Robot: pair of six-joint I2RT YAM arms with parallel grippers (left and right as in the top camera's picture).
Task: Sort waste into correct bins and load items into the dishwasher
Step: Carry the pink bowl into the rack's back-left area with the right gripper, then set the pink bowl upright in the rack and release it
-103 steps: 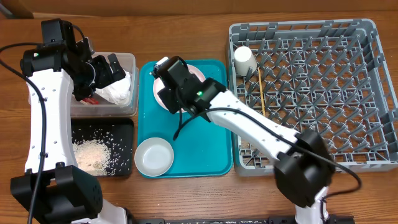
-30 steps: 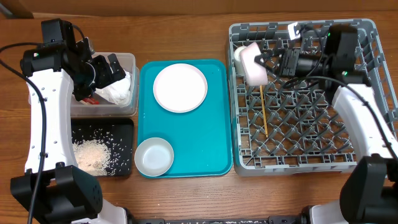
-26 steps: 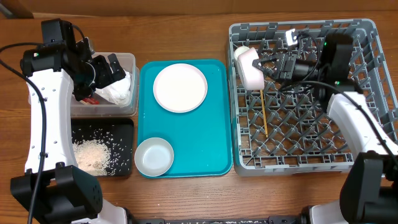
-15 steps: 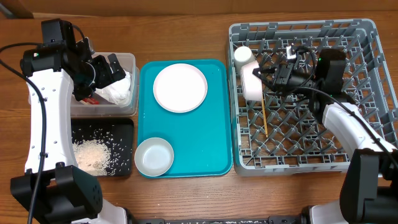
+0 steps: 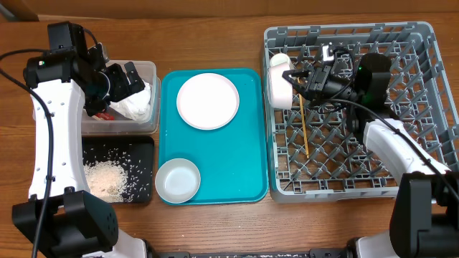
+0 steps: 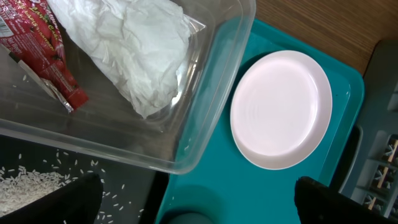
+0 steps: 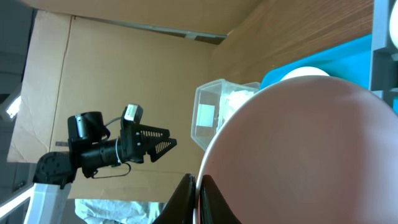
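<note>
Overhead view, read left to right. At nine o'clock on the bench, the left jaws are spread wide and empty above the clear tub (image 5: 143, 66), where the napkin (image 5: 136, 104) and the snack wrapper (image 6: 46, 59) already lie. At seven o'clock, the rice (image 5: 107, 179) is held in the black tray (image 5: 143, 154). At centre, the teal tray (image 5: 237, 165) carries the plate (image 5: 208, 101) at its twelve o'clock and the white-grey bowl (image 5: 178, 180) at its seven o'clock. At three o'clock stands the dish rack (image 5: 337, 154). The cup (image 5: 279, 61) is at its eleven o'clock corner. The pinkish bowl (image 5: 278, 89) is held on edge just at the cup's six o'clock, its rim pinched in the closed right jaws. Whether bowl and cup touch cannot be determined. The chopsticks (image 5: 304, 129) lie at the bowl's five o'clock.

The step in hand is judged to be seating the pinkish bowl in the rack. It is recommended that:
- the bowl be kept on edge and lowered until its rim is lodged between two peg rows;
- the cup and chopsticks be kept clear;
- the grip be released only once the pegs are judged to bear the weight, since a tilted bowl may roll.

Count:
- tubs: one
- napkins: one
- wrappers: one
- black trays: one
- rice: one heap, with scattered grains too small to be counted
- teal trays: one
- plates: one
- bowls: two
- cups: one
- chopsticks: seen as one line, the pair not separable
- racks: one
</note>
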